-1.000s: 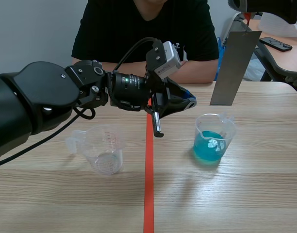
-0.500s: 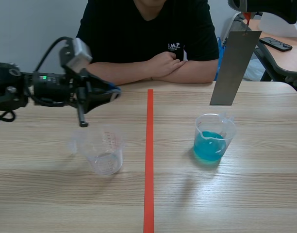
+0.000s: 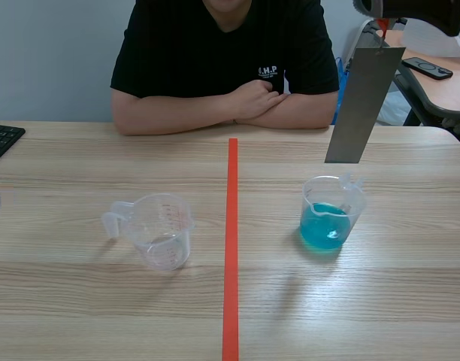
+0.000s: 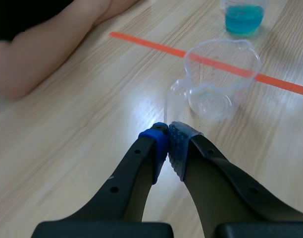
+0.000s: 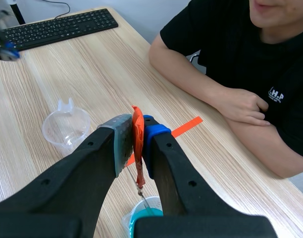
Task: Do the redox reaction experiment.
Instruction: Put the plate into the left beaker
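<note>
The left gripper [image 4: 168,136] hangs low over the left edge of the pale wood-grain tabletop [image 3: 80,301], its two fingers pressed together pad to pad with nothing between them. Just ahead of it stands the empty clear plastic measuring cup [image 4: 218,79] with red printed marks, upright, its handle turned toward the tabletop's left edge. This cup sits left of the orange-red tape line [image 3: 231,263] that runs from the near edge toward the far edge through the middle of the tabletop. Right of the line, about as far from the near edge, stands the clear plastic cup of blue liquid [image 3: 331,219], upright and roughly half full, well apart from the empty cup. The right arm [image 3: 418,11] stands raised across the far right corner. The right gripper [image 5: 136,122] is clamped on a narrow orange-red strap [image 5: 138,148], which hangs down between its pads. From that strap a flat grey metal sheet [image 3: 363,105] hangs slightly tilted, its lower edge above the rim of the blue cup and out of the liquid. In the right wrist view the blue cup lies straight below the gripper. A black computer keyboard [image 5: 57,27] lies at the far left corner of the tabletop. Along the far edge a person in a black T-shirt [image 3: 222,53] leans on folded forearms, one hand [image 3: 252,98] resting on the other arm
</note>
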Motion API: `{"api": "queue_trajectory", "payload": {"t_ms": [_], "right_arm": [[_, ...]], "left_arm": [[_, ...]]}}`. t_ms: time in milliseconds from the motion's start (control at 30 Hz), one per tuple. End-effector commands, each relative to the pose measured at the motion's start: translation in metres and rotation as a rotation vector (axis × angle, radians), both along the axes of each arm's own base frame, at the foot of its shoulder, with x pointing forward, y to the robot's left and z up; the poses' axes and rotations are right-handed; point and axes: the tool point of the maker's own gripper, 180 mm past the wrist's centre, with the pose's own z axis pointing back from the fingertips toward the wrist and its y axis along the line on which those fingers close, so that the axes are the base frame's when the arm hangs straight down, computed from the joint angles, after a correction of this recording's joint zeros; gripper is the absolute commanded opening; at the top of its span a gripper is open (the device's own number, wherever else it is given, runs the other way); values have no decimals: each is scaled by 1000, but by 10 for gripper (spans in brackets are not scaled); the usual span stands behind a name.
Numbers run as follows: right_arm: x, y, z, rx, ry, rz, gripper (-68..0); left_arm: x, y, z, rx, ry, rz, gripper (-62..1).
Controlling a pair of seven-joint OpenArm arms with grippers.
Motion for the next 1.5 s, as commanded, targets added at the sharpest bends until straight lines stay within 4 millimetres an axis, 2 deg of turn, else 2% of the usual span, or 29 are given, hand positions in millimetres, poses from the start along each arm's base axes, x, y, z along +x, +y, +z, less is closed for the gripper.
{"api": "queue_trajectory", "payload": {"t_ms": [0,267,433,567,700,833,1067,1267,1467], "right_arm": [[0,-2,14,15,-36,3,-661],[0,-2,14,16,-36,4,-661],[0,0,15,27,-38,6,-661],[0,2,17,41,-46,7,-661],[1,4,22,55,-59,11,-661],[3,10,26,60,-75,22,-660],[6,35,30,63,-104,69,-660],[8,65,30,71,-126,109,-660],[3,105,25,79,-130,175,-660]], "left_arm": [[-9,9,2,-36,-3,39,-579],[-79,50,-17,-91,49,246,-579],[-126,69,-28,-27,6,378,-579],[-160,72,-32,22,-22,437,-579],[-182,65,-36,54,-22,459,-579],[-193,57,-39,68,-20,459,-579],[-193,56,-39,64,-20,463,-579],[-193,56,-39,62,-22,463,-579],[-193,56,-39,61,-22,464,-579]]}}
